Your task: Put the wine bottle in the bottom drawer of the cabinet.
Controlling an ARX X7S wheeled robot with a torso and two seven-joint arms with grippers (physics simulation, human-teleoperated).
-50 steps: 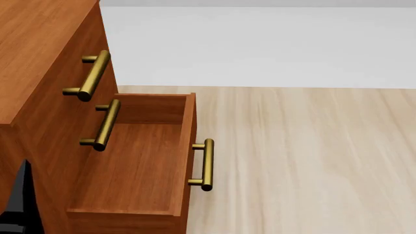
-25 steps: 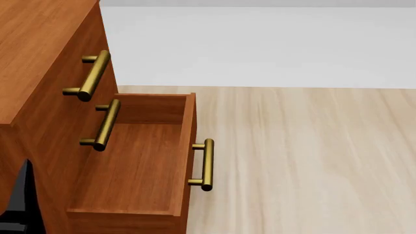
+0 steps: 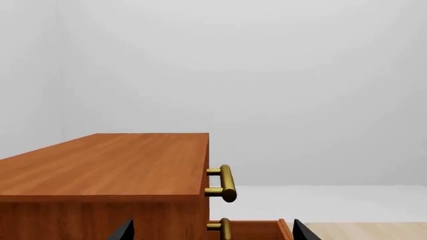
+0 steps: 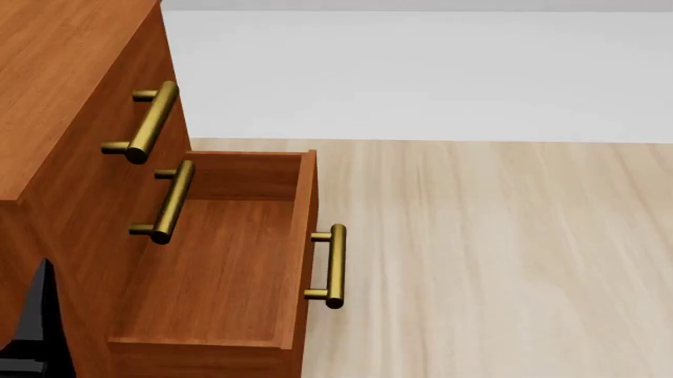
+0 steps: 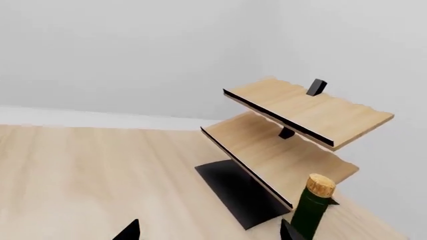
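The reddish-brown cabinet [image 4: 63, 102] fills the left of the head view. Its bottom drawer [image 4: 226, 260] is pulled out and holds nothing, with its brass handle [image 4: 334, 266] facing right. The wine bottle [image 5: 311, 210] shows only in the right wrist view: a dark-green neck with a tan cork, upright on the floor beside the rack. My right gripper [image 5: 210, 234] is open and holds nothing, and the bottle stands just past one fingertip [image 5: 291, 232]. My left gripper [image 3: 212, 234] is open in front of the cabinet [image 3: 113, 165], near its top. Only a finger of my left gripper shows in the head view.
A pale wooden slanted rack [image 5: 300, 117] with two shelves on a black base [image 5: 240, 192] stands by the wall behind the bottle. Two upper drawer fronts with brass handles [image 4: 147, 122] [image 4: 169, 201] are closed. Light wood floor [image 4: 494, 260] stretches right of the drawer.
Almost nothing differs; the dark arm part at the head view's lower-left edge has sunk slightly.
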